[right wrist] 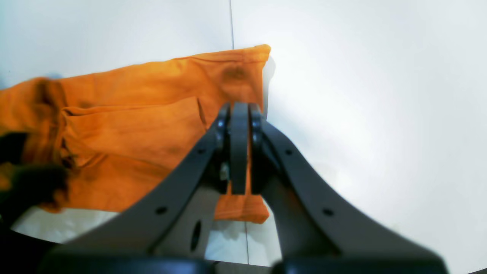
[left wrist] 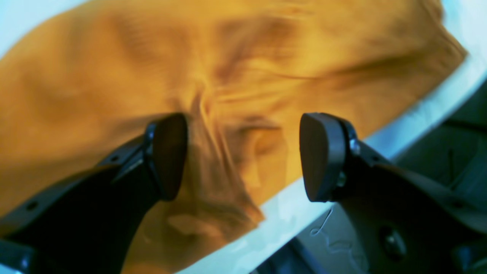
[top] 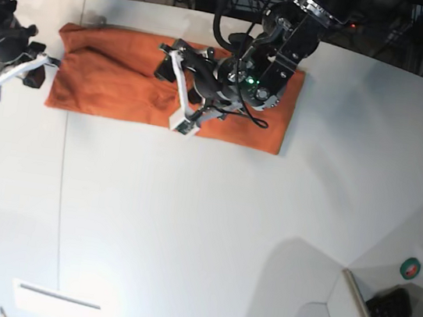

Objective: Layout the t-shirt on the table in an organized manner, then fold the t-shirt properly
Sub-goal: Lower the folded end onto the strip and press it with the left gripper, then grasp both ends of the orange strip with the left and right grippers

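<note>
T-shirt lies as long strip left-right at frame top on surface. Left tool, pads apart, hovers over middle; right tool is shut near left end, w/ no cloth between pads.

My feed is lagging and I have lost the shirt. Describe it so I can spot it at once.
Look at the far edge of the white table, under the two arms. The t-shirt lies there as a long orange band, folded and wrinkled. It is the only cloth and the only orange thing on the white surface.
</note>
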